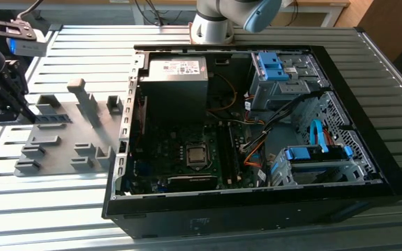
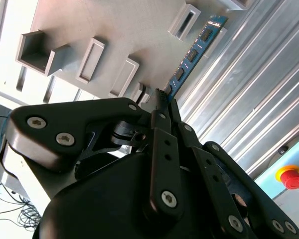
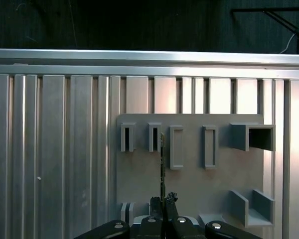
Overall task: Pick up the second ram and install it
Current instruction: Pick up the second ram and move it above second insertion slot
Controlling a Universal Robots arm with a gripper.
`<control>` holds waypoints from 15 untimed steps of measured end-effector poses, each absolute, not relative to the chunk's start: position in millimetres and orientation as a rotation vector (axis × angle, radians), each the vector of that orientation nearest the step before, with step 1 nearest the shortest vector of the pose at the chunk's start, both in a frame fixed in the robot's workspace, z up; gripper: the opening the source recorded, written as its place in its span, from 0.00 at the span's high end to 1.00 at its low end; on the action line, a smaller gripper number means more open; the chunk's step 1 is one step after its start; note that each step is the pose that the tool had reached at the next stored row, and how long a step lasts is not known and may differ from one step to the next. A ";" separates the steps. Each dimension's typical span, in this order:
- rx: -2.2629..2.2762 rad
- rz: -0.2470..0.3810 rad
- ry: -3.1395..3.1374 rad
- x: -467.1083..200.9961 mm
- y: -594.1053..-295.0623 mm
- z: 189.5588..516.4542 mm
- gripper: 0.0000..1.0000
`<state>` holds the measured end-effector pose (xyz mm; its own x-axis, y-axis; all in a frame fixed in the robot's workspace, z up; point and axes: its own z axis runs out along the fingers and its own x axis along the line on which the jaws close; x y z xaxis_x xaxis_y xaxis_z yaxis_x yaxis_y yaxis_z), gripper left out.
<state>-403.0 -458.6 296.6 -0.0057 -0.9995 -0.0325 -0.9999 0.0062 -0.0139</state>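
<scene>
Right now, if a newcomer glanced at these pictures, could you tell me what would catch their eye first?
Probably the black gripper in the second wrist view, its fingers closed on one end of the second ram, a blue-green stick with dark chips at the edge of the grey fixture plate. In the exterior view, the open computer case lies to the exterior view's right of that plate, bright blue clips inside.
</scene>
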 end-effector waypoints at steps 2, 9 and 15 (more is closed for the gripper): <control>-2.192 0.020 2.205 -403.0 -458.6 297.5 0.86; -2.192 0.020 2.205 -403.0 -458.6 300.2 0.86; -2.192 0.020 2.205 -403.0 -458.6 301.8 0.86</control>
